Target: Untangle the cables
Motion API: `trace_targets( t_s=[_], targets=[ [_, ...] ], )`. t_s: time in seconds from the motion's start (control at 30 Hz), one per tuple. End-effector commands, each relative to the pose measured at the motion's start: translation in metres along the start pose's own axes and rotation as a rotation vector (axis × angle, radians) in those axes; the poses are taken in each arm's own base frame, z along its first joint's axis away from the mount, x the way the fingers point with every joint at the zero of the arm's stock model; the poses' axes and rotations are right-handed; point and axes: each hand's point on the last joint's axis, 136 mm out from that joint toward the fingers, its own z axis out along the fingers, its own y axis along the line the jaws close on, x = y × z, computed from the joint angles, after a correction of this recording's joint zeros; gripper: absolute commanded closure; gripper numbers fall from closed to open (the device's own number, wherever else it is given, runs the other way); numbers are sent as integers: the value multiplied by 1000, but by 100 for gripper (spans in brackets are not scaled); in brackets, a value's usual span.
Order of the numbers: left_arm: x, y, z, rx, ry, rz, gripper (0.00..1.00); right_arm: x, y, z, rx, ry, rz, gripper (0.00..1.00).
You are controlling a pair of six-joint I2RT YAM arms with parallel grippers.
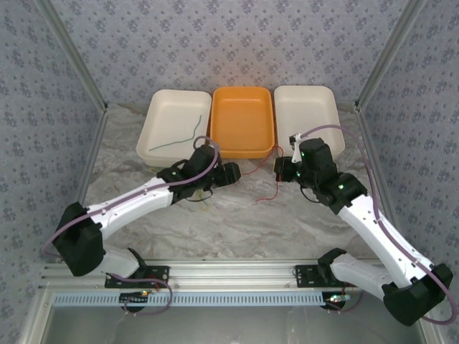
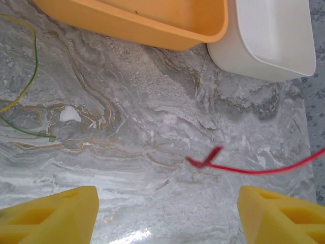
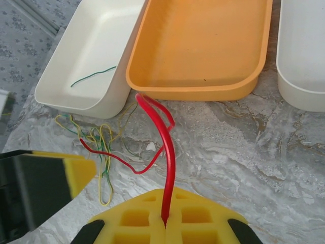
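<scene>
- The marble table (image 1: 237, 222) carries three trays across the upper frame: the white left tray (image 1: 154, 118), the orange tray (image 1: 242, 118) and the white right tray (image 1: 305, 107).
- The left gripper (image 2: 167, 203) has its jaws wide and empty.
- The right gripper (image 3: 165, 219) pinches the red cable (image 3: 167, 147).
- The yellow-green tangle (image 3: 101, 147) lies on the table at lower left.
- The dark green cable (image 1: 179, 138) lies inside the left tray.

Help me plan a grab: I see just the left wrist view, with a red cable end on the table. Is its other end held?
Observer: Yes, the right gripper is shut on the red cable.
Operator: Any cable already sorted?
Observer: A dark green cable lies alone in the left white tray.
Operator: And the tangle?
Observer: Yellow and light green cables loop together on the table beside that tray.
</scene>
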Motion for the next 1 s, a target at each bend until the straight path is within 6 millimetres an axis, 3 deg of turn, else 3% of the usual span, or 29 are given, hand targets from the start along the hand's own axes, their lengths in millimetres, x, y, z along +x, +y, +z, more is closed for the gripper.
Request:
trace_targets(
  t_s=[0.0, 0.13, 0.23, 0.33, 0.4, 0.43, 0.57, 0.73, 0.97],
  targets=[
    [-12, -15, 8, 39, -44, -16, 29, -7, 15, -9, -64, -23, -4, 100],
    [-20, -10, 18, 25, -94, -28, 34, -2, 16, -10, -75, -16, -8, 100],
    [-30, -9, 22, 38, -132, -54, 44, 0, 16, -11, -82, -10, -12, 100],
    [-42, -10, 24, 64, -167, -86, 65, 3, 18, -11, -96, -5, -27, 100],
    [-52, -10, 21, 79, -183, -107, 96, 6, 18, -10, -98, 4, -39, 100],
    [-56, -11, 17, 88, -190, -113, 100, 7, 17, -10, -94, 6, -45, 100],
    [-86, -6, -15, 81, -238, -121, 100, 16, 18, -6, -108, 27, -120, 100],
    [-147, 5, -77, 129, -325, -154, 100, 41, 28, 5, -86, 98, -350, 100],
    [-220, -16, -135, 306, -393, -155, 100, 75, 37, 38, 55, 248, -670, 100]
  ],
)
